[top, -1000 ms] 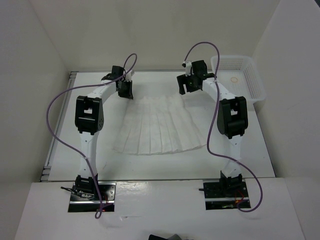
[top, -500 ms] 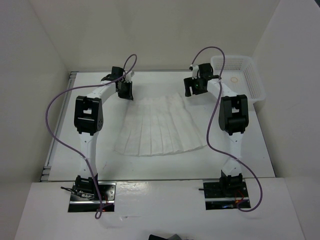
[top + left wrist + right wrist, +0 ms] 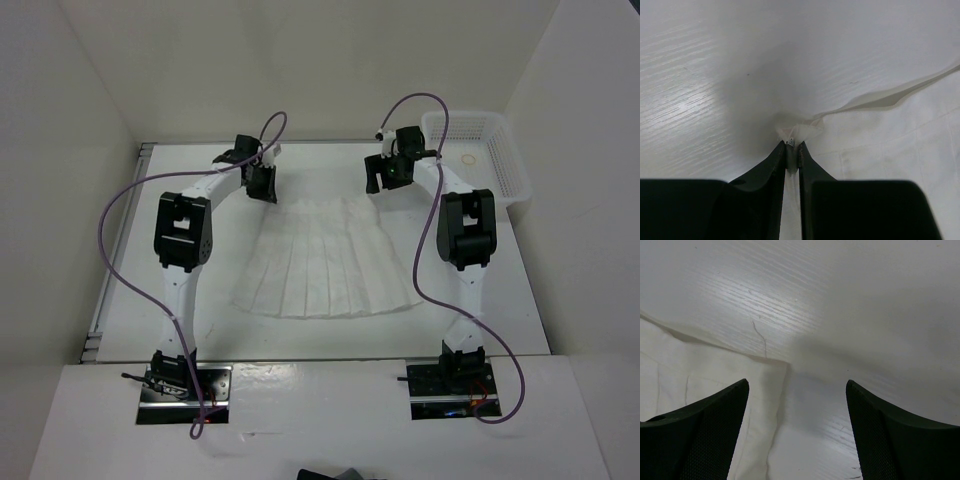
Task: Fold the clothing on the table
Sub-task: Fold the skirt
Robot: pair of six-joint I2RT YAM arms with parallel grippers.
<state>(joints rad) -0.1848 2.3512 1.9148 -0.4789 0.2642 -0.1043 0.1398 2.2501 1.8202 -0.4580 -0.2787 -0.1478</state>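
The clothing (image 3: 325,262), a white pleated skirt, lies flat on the table (image 3: 135,270) with its narrow waistband at the far end. My left gripper (image 3: 263,184) is at the waistband's left corner. In the left wrist view its tips (image 3: 793,148) are shut on a pinch of the skirt (image 3: 880,145), and the waistband edge lifts away to the right. My right gripper (image 3: 384,174) hangs open just above the waistband's right corner. In the right wrist view, that corner of the skirt (image 3: 715,375) lies by the left finger (image 3: 705,430), with bare table (image 3: 840,300) between the fingers.
A white perforated basket (image 3: 478,160) stands at the back right corner, close behind the right arm. White walls enclose the table on three sides. Purple cables loop off both arms.
My left gripper has shifted right with the waistband corner, dragging the skirt a little to the right. The right gripper has come down a little, to just above the waistband's right corner.
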